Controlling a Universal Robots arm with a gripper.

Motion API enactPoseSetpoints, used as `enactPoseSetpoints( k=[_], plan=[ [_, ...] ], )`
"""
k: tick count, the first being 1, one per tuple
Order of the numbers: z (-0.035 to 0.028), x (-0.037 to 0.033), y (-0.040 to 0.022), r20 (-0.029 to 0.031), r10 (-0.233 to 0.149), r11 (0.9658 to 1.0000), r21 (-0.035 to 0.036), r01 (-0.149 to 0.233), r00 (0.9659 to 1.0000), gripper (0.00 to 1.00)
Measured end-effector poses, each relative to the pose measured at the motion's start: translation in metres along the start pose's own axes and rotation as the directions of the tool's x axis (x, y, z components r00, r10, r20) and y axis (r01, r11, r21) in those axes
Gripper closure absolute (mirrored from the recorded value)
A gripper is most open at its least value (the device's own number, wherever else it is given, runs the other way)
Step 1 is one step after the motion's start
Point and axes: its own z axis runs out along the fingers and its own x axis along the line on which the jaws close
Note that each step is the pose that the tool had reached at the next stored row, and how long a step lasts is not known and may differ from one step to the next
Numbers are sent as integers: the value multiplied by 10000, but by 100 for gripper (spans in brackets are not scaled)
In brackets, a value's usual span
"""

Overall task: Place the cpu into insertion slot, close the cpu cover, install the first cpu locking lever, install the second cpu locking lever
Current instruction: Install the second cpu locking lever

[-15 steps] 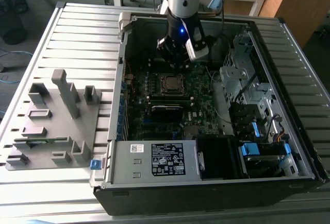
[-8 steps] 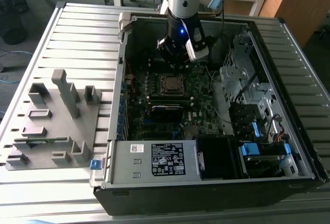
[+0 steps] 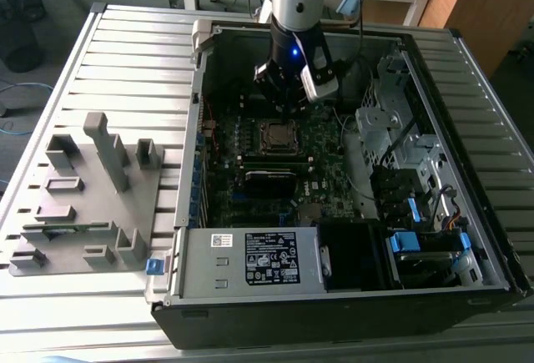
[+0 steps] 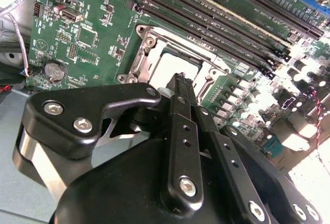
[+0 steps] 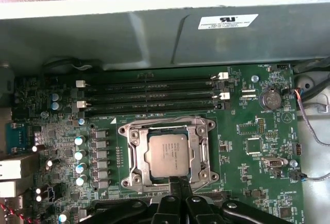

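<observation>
First wrist view: cpu (image 5: 166, 154) sits flat in insertion slot (image 5: 135, 175), cpu cover (image 5: 166, 125) down around it. My hand (image 5: 179, 183) hangs at the socket's near edge, fingers pinched together, holding nothing I can see. Exterior view puts hand (image 3: 288, 103) just above the socket inside the pc case (image 3: 467, 63), on slatted worktop (image 3: 133, 54).

The cpu (image 5: 168, 154) sits in the insertion slot (image 5: 135, 173) (cpu cover (image 5: 167, 125) down).

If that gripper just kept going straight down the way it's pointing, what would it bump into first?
Probably the near edge of the cpu cover closed over the cpu; the gripper, fingers together, hangs just above that edge, though depth is hard to judge.
</observation>
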Motion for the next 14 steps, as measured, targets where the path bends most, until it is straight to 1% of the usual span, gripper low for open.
enactPoseSetpoints(
  k=[11, 14],
  plan=[
    [-3, -7, -82, 0, 0, 10000, 3, 0, 10000, 89],
    [-4, -7, -89, 1, 0, 10000, 5, 0, 10000, 89]
  ],
)
